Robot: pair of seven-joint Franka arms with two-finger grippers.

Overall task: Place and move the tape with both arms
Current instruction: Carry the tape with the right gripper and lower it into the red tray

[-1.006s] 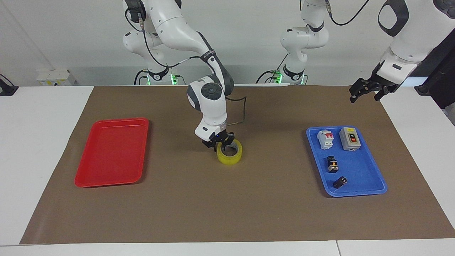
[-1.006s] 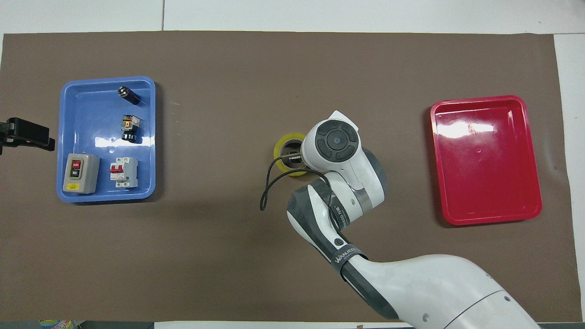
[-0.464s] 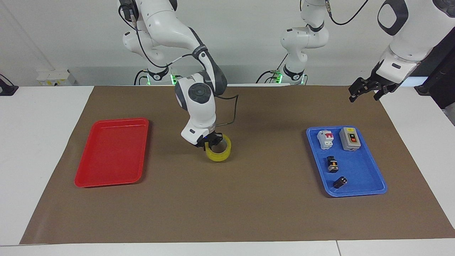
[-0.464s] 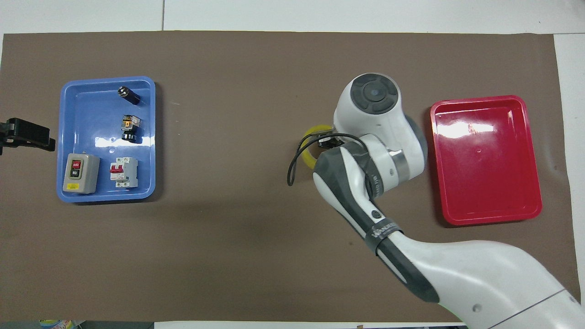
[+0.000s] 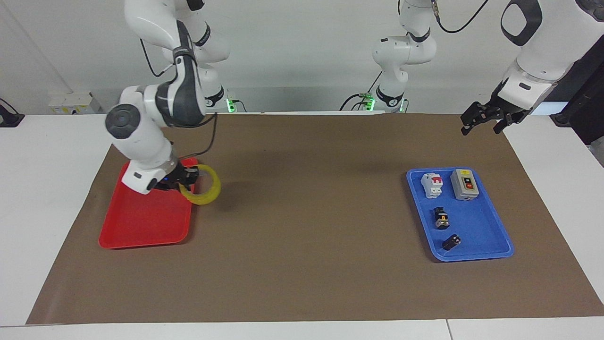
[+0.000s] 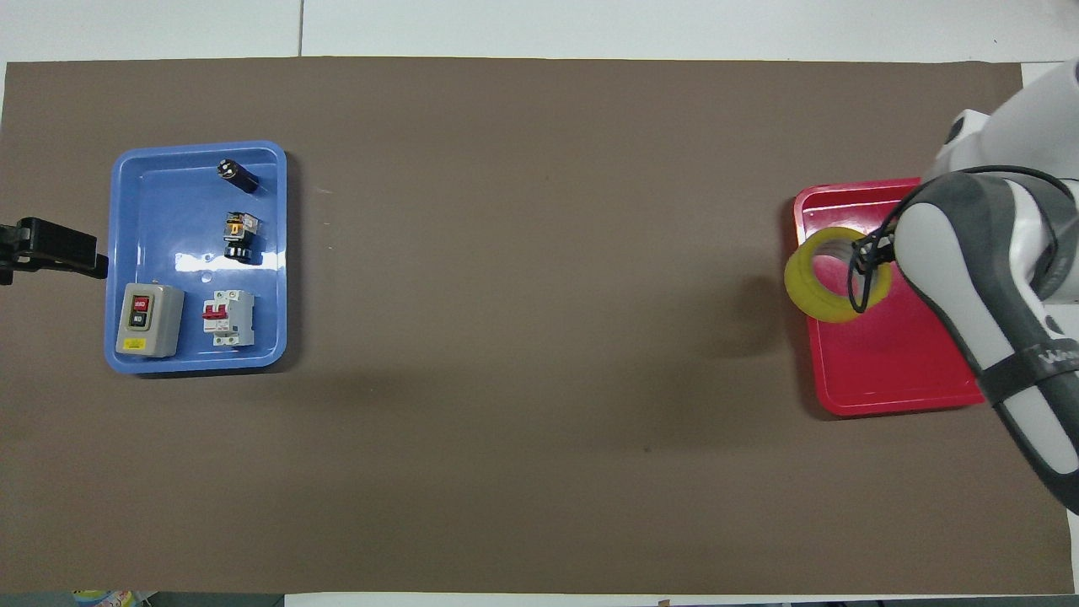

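Two white robot arms are working at a tabletop (image 5: 47, 198) covered by one brown mat (image 5: 311, 264), which is carrying two trays. The blue tray (image 5: 490, 252) is sitting toward the left arm's end and is holding four small electrical parts: a grey switch box (image 5: 465, 184) and a white breaker (image 5: 432, 184) nearest the robots, then two small black parts farther out. The red tray (image 5: 141, 226) is lying toward the right arm's end. The right gripper (image 5: 185, 178) is hanging over the red tray's inner edge, its fingers clenched on the rim of the yellow tape (image 5: 206, 188), which is tilted up on edge in the air, its open centre partly facing upward. The left gripper (image 5: 486, 120) is waiting in the air near the middle of the mat's short edge beside the blue tray, fingers released.
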